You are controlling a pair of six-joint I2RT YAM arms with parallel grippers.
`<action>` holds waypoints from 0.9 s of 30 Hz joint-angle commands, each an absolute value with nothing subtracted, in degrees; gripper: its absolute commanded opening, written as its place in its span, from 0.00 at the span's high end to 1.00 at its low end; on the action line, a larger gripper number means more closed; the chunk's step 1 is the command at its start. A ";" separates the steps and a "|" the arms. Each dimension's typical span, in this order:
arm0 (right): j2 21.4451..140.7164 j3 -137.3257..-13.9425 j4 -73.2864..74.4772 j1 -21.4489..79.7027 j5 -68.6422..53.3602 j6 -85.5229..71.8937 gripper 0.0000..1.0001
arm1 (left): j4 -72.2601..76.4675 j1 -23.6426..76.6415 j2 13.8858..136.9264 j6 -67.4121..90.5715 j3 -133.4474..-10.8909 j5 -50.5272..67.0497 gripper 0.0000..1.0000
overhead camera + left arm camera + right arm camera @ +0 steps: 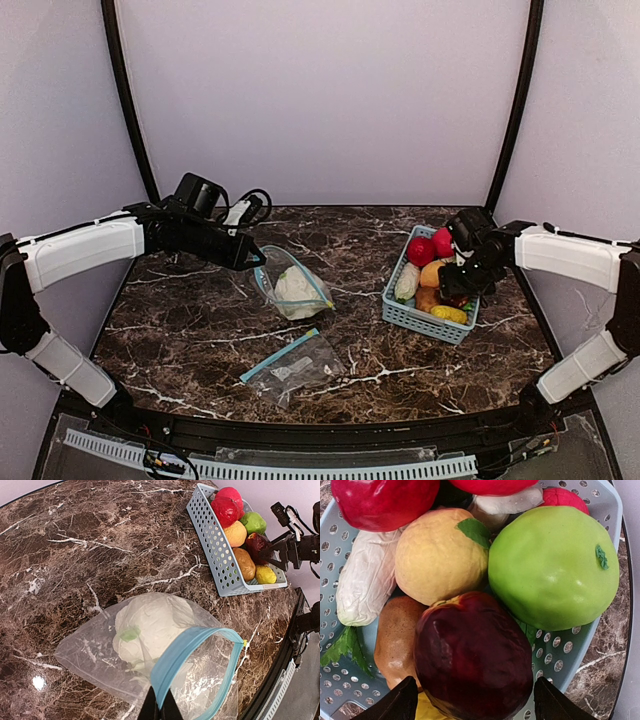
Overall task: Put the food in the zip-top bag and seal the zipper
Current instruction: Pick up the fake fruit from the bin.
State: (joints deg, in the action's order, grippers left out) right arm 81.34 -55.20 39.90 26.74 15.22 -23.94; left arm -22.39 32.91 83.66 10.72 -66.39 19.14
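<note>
Jaws: left gripper pinches zip-top bag rim (cauliflower inside) | right gripper wide, straddling dark-red apple in basket

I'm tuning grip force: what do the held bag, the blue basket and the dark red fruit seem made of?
The bag: thin clear plastic film, glossy, wrinkled, with a blue zipper strip. The basket: stiff-looking light-blue plastic, matte, moulded with rows of holes. The dark red fruit: probably smooth plastic or vinyl, shiny highlights; hardness cannot be told.
</note>
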 commanded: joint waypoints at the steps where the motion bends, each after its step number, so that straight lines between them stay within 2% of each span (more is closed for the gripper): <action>1: 84.21 -54.62 39.02 27.03 16.60 -23.89 0.20 | -21.97 32.76 82.27 10.74 -67.24 19.78 0.99; 5: 85.42 -54.78 38.24 27.05 16.38 -23.78 0.20 | -22.06 32.75 82.20 10.66 -67.24 19.54 0.99; 14: 82.91 -54.77 38.51 27.03 15.73 -23.34 0.36 | -22.15 32.75 82.01 10.59 -67.32 19.47 0.99; 20: 80.71 -56.68 41.28 27.27 16.29 -23.40 0.42 | -22.15 32.73 81.96 10.65 -67.28 19.25 0.99; 27: 76.74 -68.22 48.10 39.73 15.92 -24.43 0.46 | -21.50 32.78 81.17 10.90 -66.78 18.76 0.99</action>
State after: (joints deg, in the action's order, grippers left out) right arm 79.81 -60.55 45.50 32.12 16.56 -23.42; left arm -22.37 32.91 83.64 10.70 -66.39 18.76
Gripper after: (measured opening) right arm 0.669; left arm 0.007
